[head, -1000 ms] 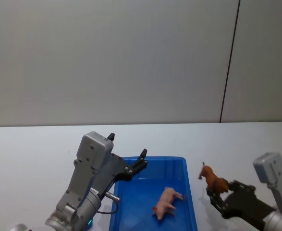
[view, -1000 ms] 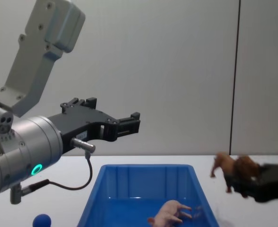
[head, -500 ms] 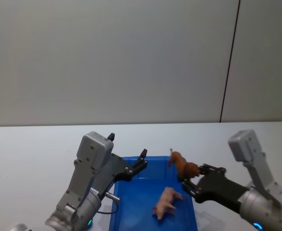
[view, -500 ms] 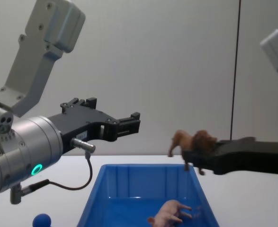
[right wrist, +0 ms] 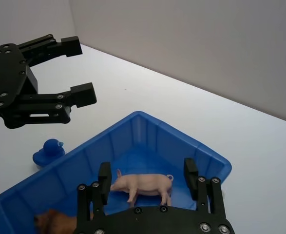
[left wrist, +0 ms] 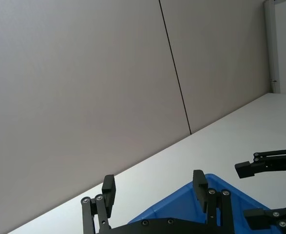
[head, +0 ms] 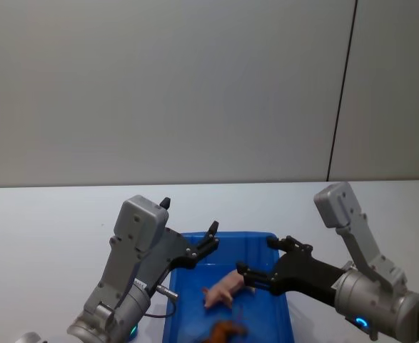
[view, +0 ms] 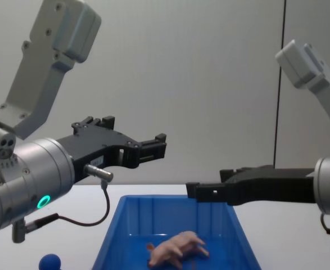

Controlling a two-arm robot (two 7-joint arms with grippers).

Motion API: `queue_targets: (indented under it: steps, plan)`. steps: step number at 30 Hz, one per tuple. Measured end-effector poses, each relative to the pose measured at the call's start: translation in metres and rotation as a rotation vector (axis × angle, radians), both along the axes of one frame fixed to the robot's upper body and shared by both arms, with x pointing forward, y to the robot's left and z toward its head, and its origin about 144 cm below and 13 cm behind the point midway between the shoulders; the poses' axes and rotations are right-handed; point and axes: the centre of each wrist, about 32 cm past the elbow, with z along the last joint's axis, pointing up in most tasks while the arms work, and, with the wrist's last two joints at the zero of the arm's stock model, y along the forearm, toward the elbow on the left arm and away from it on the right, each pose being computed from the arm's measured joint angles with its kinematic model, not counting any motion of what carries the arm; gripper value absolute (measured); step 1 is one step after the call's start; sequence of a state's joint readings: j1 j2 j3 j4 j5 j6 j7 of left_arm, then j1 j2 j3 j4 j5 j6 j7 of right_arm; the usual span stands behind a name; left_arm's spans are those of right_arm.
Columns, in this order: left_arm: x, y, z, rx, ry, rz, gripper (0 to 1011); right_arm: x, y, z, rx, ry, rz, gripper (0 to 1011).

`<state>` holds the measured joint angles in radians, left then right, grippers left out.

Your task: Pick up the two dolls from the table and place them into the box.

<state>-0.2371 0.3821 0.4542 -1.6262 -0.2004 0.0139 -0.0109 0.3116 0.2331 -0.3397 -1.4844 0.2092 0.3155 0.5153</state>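
The chest view gives you the pig (view: 176,247) lying on the floor of the blue box (view: 153,216). The right wrist view adds the brown lion (right wrist: 52,222) in a corner of it, apart from the pig, plus a little blue duck (right wrist: 47,150) on the table just outside the wall. The right gripper (head: 255,256) hangs over the box with fingers spread wide and empty, and the left gripper (head: 189,216) hovers above the box's left edge, also wide and empty.

This looks like a robotics lab or test room: a bare white table (head: 45,229) stands before a plain grey panelled wall (head: 159,86) with one dark vertical seam (head: 341,93), and a blue plastic box (head: 245,235) sits on it.
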Motion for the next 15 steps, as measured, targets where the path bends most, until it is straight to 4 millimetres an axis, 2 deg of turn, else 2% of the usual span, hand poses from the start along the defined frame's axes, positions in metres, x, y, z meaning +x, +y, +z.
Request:
queue_targets:
  steps: [5, 15]
  plan:
    - [0.000, 0.000, 0.000, 0.000, 0.000, 0.000, 1002, 0.001, -0.009, -0.001, -0.007, -0.006, -0.015, 991]
    - [0.000, 0.000, 0.000, 0.000, 0.000, 0.000, 1002, -0.011, -0.037, -0.005, -0.012, -0.026, -0.063, 1001]
